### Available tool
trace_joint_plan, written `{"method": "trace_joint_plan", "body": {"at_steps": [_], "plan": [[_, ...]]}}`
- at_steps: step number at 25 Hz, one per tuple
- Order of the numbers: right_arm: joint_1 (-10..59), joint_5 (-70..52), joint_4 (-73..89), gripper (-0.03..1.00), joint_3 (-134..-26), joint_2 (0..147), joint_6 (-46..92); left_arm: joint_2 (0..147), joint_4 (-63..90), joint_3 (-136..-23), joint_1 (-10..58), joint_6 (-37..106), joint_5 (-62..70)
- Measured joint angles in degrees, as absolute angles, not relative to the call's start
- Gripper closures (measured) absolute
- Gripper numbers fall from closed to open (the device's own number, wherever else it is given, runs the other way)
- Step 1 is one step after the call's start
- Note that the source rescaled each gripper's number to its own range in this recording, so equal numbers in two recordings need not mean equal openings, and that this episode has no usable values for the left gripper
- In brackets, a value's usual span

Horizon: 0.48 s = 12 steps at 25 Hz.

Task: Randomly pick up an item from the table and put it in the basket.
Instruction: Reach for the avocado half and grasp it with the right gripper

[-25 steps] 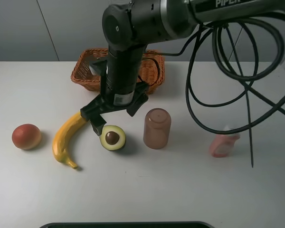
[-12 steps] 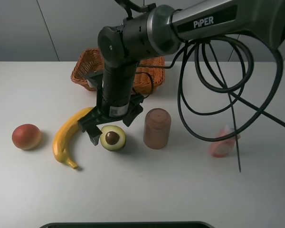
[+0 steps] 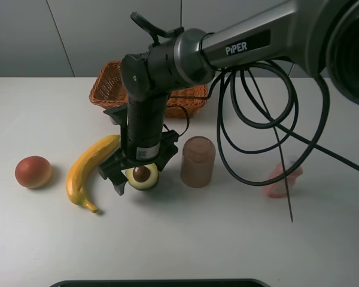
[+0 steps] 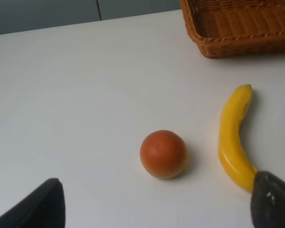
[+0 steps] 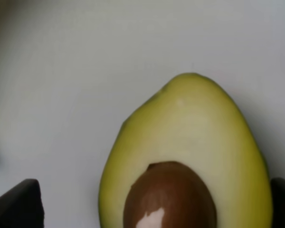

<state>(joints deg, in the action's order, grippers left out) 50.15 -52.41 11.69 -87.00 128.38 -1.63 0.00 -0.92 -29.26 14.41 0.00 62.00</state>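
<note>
While the right gripper (image 3: 140, 173) stood over the halved avocado (image 3: 145, 179), its fingers (image 5: 16, 204) were spread apart on either side of it. The avocado lay on the white surface (image 3: 227, 239) between the banana (image 3: 87, 170) and the pink cup (image 3: 197, 161). The left gripper (image 4: 154, 209) also had its fingers apart.

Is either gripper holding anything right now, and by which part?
Nothing is held. The right gripper stands open astride the halved avocado, one finger on each side, not closed on it. The left gripper is open and empty.
</note>
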Motion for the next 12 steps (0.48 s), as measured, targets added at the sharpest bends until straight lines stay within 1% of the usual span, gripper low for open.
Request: {"method": "trace_joint_plan", "body": {"at_steps": [11, 12], "plan": [[50.19, -52.41, 11.69, -0.03, -87.00, 129.32, -0.86, 0.00, -0.92, -29.26, 14.41, 0.00, 62.00], [50.19, -52.39, 11.69, 0.07, -87.00, 129.32, -0.86, 0.00, -0.92, -29.26, 14.41, 0.00, 62.00]]}}
